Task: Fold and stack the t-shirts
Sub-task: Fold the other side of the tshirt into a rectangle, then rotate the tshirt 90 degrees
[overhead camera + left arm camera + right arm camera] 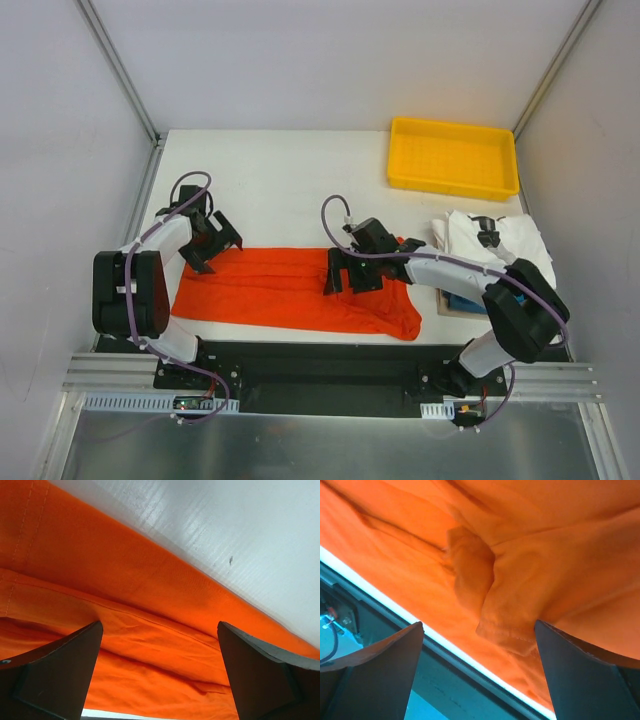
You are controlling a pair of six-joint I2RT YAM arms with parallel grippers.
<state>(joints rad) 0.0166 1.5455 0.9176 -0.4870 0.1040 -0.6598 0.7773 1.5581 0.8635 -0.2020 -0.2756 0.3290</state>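
My left hand is hovering, fingers spread apart, over the left end of the orange shirt, which is lying in a long strip along the near edge of the table. My right hand is hanging equally wide over its right half.

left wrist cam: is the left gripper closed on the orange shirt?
No, the left gripper has its fingers spread wide apart, with the orange shirt lying below the gap between them.
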